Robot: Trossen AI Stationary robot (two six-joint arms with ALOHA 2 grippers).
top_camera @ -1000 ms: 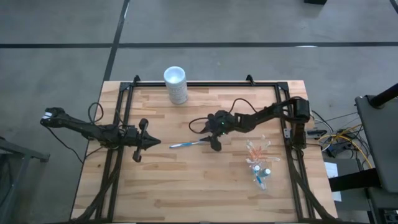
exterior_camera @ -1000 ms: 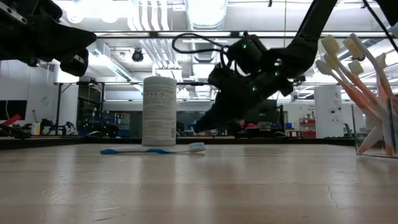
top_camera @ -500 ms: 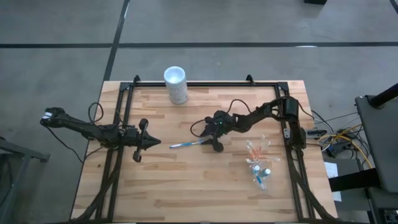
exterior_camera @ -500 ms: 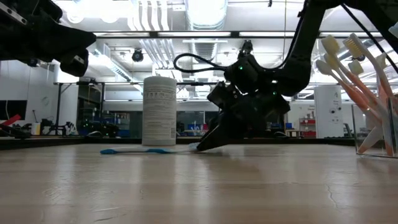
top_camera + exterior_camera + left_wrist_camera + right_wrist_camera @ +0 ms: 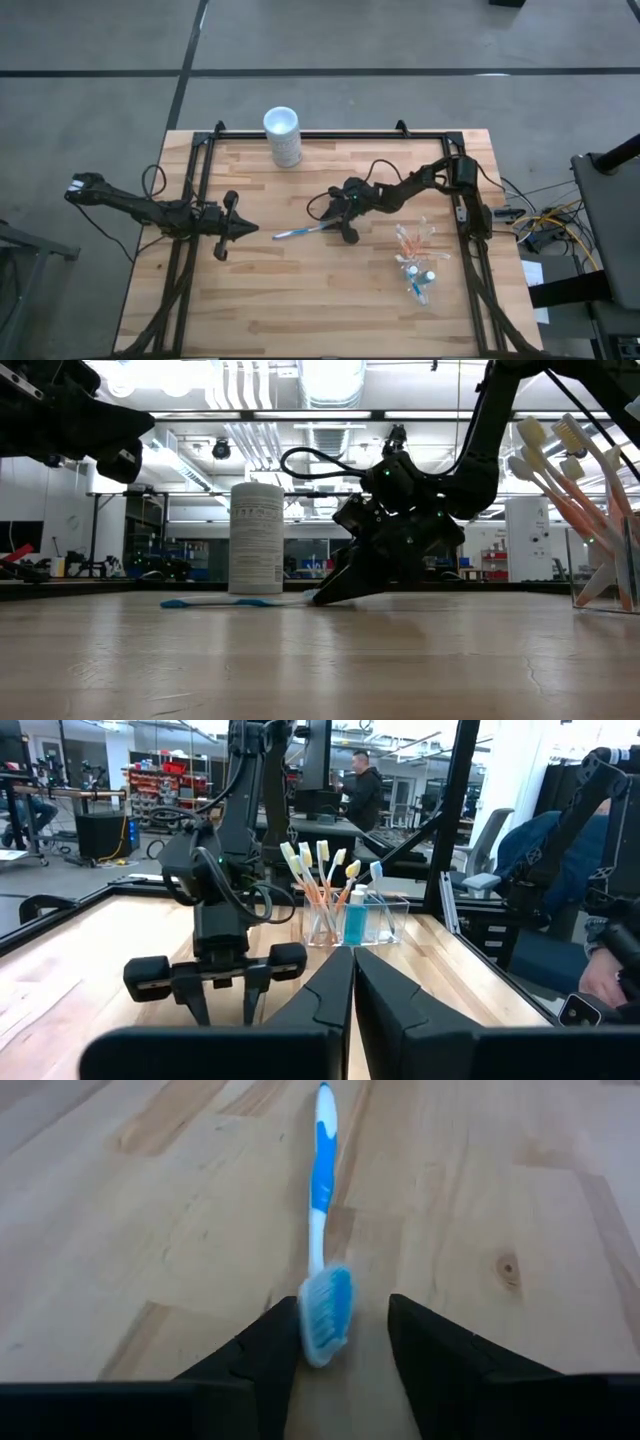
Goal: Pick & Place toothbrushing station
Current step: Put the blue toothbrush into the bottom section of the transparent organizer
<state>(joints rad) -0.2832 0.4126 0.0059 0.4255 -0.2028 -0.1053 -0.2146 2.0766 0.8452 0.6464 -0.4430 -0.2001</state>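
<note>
At mid-bench, my right gripper [image 5: 331, 231] sits low over the brush-head end of a blue-and-white toothbrush [image 5: 298, 232] lying flat on the wooden bench [image 5: 300, 300]. In the right wrist view the two fingers [image 5: 270, 1345] stand apart on either side of the bristled head [image 5: 326, 1315], one finger just beside it, a gap at the other; I see no firm grip on it. The low view shows the fingertips down at the bench surface by the toothbrush's [image 5: 235, 601] head.

The clear plastic cup [image 5: 417, 262] stands well apart, near the bench's right edge, holding upright orange-and-white and blue-and-white toothbrushes [image 5: 320, 880].

My left gripper [image 5: 242, 230] waits at the left side, above the bench, its fingers [image 5: 330, 995] pressed together on nothing. A tall white cup [image 5: 282, 135] stands at the far edge.
</note>
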